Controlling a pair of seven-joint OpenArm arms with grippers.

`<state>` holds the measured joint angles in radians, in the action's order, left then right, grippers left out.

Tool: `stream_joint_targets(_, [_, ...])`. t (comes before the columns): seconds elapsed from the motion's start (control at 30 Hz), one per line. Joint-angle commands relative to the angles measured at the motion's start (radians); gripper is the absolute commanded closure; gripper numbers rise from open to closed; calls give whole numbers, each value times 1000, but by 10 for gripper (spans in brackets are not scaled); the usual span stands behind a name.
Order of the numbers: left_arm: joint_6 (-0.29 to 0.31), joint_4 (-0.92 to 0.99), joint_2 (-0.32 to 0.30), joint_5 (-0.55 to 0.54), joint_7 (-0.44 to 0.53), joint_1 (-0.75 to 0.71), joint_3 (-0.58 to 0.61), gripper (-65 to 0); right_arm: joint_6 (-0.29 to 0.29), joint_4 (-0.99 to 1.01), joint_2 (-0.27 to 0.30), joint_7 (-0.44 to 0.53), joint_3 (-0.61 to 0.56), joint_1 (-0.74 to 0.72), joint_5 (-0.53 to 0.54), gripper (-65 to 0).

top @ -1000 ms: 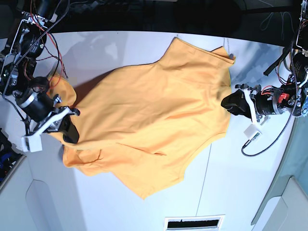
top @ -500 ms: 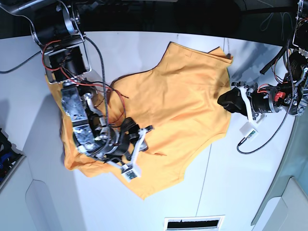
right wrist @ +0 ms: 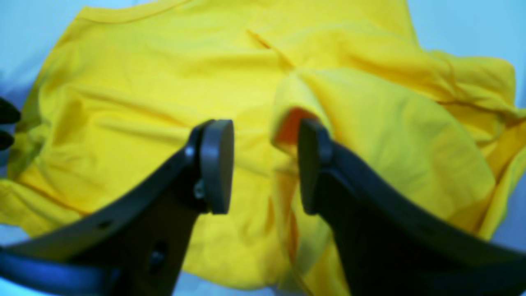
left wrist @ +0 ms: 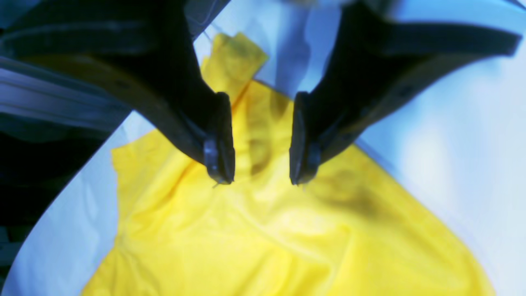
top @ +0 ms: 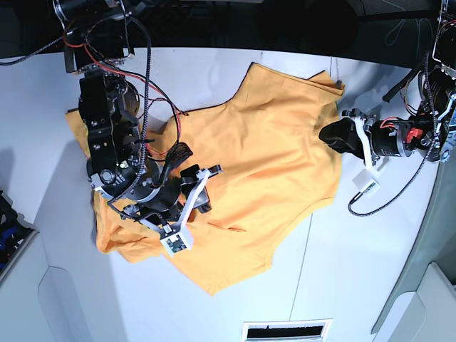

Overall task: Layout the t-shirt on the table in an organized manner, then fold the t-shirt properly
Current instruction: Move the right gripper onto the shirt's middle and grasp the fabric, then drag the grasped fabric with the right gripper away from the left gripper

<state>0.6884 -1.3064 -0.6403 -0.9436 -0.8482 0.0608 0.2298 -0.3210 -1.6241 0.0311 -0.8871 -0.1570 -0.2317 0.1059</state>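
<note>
The orange t-shirt [top: 271,142] lies spread but rumpled on the white table [top: 356,285], its left part bunched under the arm on that side. My right gripper [top: 201,194] hovers over the shirt's middle. In the right wrist view it [right wrist: 263,164] stands open, and a raised fold of the t-shirt [right wrist: 123,102] sticks up between the jaws, close to the right pad [right wrist: 310,164]. At the shirt's right edge my left gripper [top: 329,133] is open. In the left wrist view it [left wrist: 261,168] sits just above the t-shirt [left wrist: 263,246] with nothing clamped.
A thin dark seam [top: 303,263] runs down the table beside the shirt's lower right. A vent slot [top: 287,330] sits at the front edge. A loose black cable [top: 370,206] hangs from the arm on the right. Beyond the table's back edge it is dark.
My right arm has swung from the table's left edge onto the shirt's middle, and its gripper has gone from shut to open. The left gripper has shifted slightly.
</note>
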Motion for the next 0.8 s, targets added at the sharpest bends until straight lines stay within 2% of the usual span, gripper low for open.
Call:
stream_joint_targets(0.0, [10,-36,-16,-21,31,13,-8,-260,2,-16,25,14,23,-3,8,-257])
stream_joint_targets(0.1, [10,-68,-11,-1,45,-15,-8,-260,-1,-16,89,23,65,80,7,-257])
stream_joint_targets(0.2, [10,-67,9,91,84,-34,-8,-260,-2,-16,155,67,94,158,14,-257])
stream_joint_targets(0.33, [10,-67,29,126,127,-39,-8,-260,-45,-45,220,101,99,222,99,-257])
stream_joint_targets(0.47, [10,-67,45,126,126,-45,-8,-260,-102,-81,227,98,97,261,127,-257])
stream_joint_targets(0.77, [10,-67,45,138,131,-45,-8,-260,-105,-12,227,152,85,247,57,-257])
